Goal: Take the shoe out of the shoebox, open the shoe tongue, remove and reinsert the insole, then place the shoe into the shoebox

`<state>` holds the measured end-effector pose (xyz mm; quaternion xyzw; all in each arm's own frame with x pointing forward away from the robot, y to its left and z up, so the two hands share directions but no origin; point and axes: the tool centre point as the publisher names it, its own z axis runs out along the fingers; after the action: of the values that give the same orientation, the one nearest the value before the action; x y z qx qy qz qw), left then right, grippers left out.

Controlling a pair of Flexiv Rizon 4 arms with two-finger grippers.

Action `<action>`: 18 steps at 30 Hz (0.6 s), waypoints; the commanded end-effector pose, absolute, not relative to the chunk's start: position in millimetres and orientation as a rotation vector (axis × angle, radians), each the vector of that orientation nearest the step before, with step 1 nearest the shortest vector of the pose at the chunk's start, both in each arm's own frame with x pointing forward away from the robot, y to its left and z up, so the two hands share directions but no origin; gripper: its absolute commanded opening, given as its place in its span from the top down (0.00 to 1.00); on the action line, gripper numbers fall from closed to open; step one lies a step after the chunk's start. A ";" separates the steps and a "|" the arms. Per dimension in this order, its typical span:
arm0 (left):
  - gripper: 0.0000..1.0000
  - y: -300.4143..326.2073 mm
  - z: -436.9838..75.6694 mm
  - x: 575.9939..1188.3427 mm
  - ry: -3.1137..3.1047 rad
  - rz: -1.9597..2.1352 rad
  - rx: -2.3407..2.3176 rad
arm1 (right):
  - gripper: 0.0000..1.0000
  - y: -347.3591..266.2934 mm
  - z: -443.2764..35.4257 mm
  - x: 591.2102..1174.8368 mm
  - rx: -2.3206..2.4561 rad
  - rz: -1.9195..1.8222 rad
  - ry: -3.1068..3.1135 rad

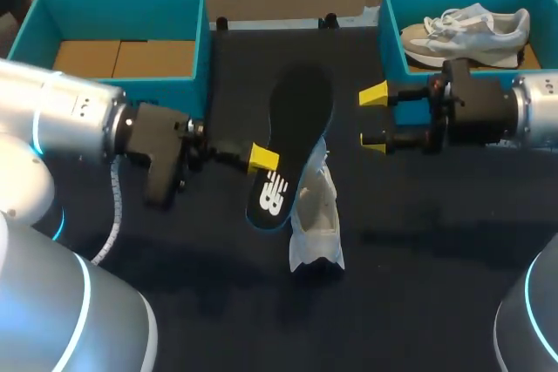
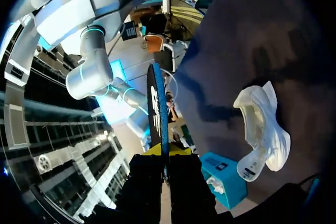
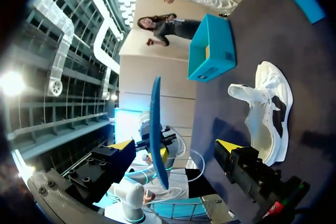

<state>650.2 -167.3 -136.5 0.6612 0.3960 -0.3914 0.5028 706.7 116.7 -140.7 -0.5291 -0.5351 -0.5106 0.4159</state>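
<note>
Nearest me, the white shoe (image 1: pixel 316 219) lies on the dark table (image 1: pixel 418 250), outside both boxes and touched by neither arm. Just beyond and above it, my left gripper (image 1: pixel 261 159) is clamped on the black, blue-edged insole (image 1: pixel 296 119) near its heel end, holding it off the table. In the left wrist view the insole stands edge-on between the fingers. To the right of the insole and apart from it, my right gripper (image 1: pixel 373 118) hangs with its yellow fingertips (image 1: pixel 373 93) spread wide, grasping nothing. At the far edge, the left teal shoebox (image 1: pixel 113 15) shows its cardboard floor, and the right teal shoebox (image 1: pixel 392 28) holds a grey-and-white sneaker (image 1: pixel 471 28).
</note>
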 end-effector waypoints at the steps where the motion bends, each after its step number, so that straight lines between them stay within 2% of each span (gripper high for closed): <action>1: 1.00 -161.7 -147.1 644.7 1.016 -0.867 1.457 | 0.00 116.3 -132.9 694.3 -1.355 -1.301 -1.338; 18: 1.00 -171.6 -155.3 653.6 1.089 -0.886 1.408 | 0.00 141.4 -126.5 681.8 -1.268 -1.229 -1.311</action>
<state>653.8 -168.1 -154.4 0.5944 0.4586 -0.3735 0.5448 673.0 135.5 -122.4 -0.5173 -0.5293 -0.5076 0.4412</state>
